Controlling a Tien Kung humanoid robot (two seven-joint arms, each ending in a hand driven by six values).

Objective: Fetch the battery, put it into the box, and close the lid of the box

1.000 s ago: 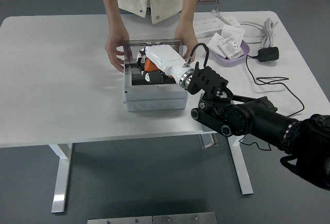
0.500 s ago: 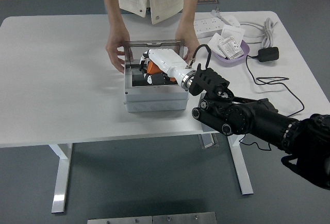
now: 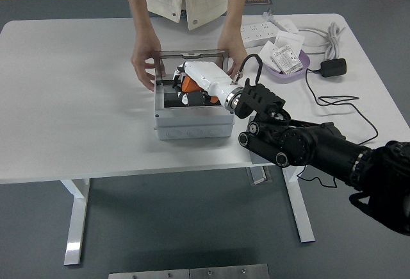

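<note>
A grey box [image 3: 192,124] stands mid-table, and its lid [image 3: 190,54] is upright at the far side. A person across the table steadies the lid, with one hand [image 3: 143,66] on its left edge and the other hand [image 3: 231,50] on its right. My right hand [image 3: 190,83], white with black fingers, reaches down into the box from the right. An orange object [image 3: 173,99], apparently the battery, lies inside under the hand. The box wall and the hand hide whether it is grasped. My left arm is out of view.
A purple tray [image 3: 287,70] of small packets sits right of the box. Behind it lies a white power strip [image 3: 259,33]. A black adapter [image 3: 333,67] and its cable [image 3: 339,102] trail over the table's right side.
My right hand and wrist have shifted slightly toward the right side of the box. The person's hands still hold the lid upright.
</note>
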